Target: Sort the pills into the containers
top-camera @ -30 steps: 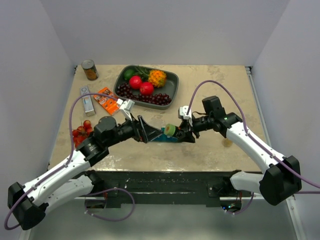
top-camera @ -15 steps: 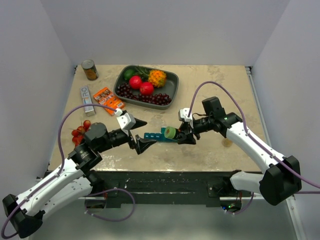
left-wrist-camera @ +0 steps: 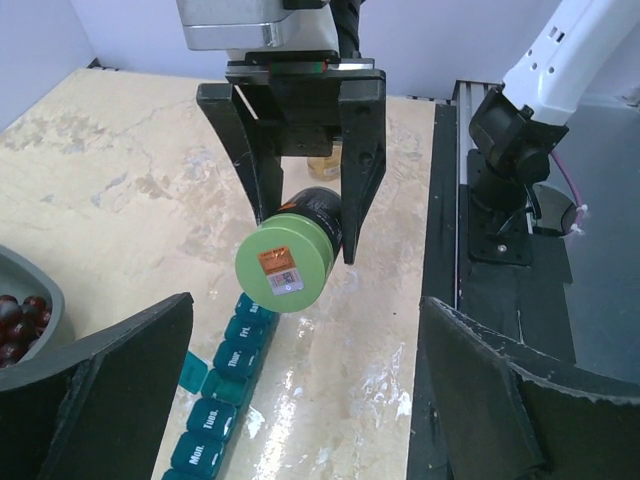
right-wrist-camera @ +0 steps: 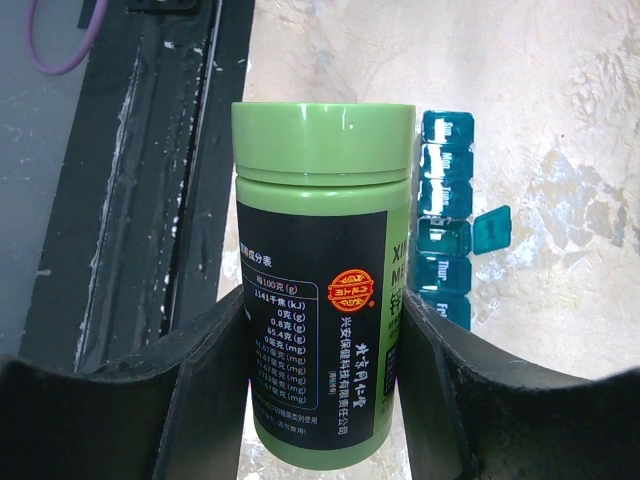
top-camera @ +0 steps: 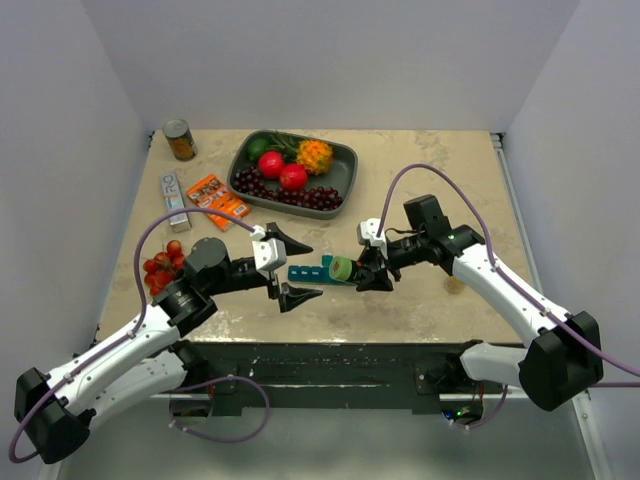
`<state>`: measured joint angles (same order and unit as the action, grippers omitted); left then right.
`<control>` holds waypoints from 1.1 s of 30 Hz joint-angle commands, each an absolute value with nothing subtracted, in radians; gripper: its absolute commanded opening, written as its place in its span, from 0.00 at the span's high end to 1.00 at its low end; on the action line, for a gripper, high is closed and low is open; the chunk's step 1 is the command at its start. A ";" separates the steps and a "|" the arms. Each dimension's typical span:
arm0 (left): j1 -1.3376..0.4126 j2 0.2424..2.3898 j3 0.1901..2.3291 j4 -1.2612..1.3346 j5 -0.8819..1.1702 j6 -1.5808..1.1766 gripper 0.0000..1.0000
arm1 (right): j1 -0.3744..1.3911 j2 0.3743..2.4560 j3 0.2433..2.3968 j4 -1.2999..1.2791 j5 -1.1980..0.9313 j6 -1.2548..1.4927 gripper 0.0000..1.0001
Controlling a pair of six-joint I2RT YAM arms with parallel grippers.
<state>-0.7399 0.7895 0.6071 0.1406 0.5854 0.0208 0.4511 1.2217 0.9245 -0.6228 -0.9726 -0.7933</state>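
A green pill bottle [right-wrist-camera: 320,300] with a black label lies sideways above the table, and my right gripper [right-wrist-camera: 320,400] is shut on its body. Its green cap [left-wrist-camera: 284,262] points at my left gripper [left-wrist-camera: 300,400], which stands wide open a short way off, holding nothing. From above, the bottle [top-camera: 342,267] hangs between the left gripper [top-camera: 312,269] and the right gripper [top-camera: 362,270]. The teal containers strip [left-wrist-camera: 225,375] lies on the table under the bottle, with one lid [right-wrist-camera: 491,229] flipped open. No loose pills are in view.
A dark fruit tray [top-camera: 345,160] stands at the back. A can [top-camera: 180,140], a grey box [top-camera: 174,198], an orange packet [top-camera: 217,197] and red cherry tomatoes [top-camera: 163,262] lie on the left. A small tan bottle [top-camera: 455,285] sits under the right arm. The black table edge [left-wrist-camera: 470,300] is close by.
My left gripper stayed in about the same place but turned, and now faces the bottle's cap. The right gripper and bottle barely moved.
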 commanded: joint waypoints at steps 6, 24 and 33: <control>-0.736 0.811 0.609 0.238 0.649 0.084 0.02 | 0.448 1.192 0.928 -0.624 -1.032 -0.827 1.00; -0.765 1.002 0.672 0.285 0.700 0.176 0.02 | 0.449 1.193 0.928 -0.634 -1.042 -0.844 1.00; -0.787 1.077 0.681 0.380 0.664 0.149 0.03 | 0.448 1.193 0.927 -0.635 -1.043 -0.845 1.00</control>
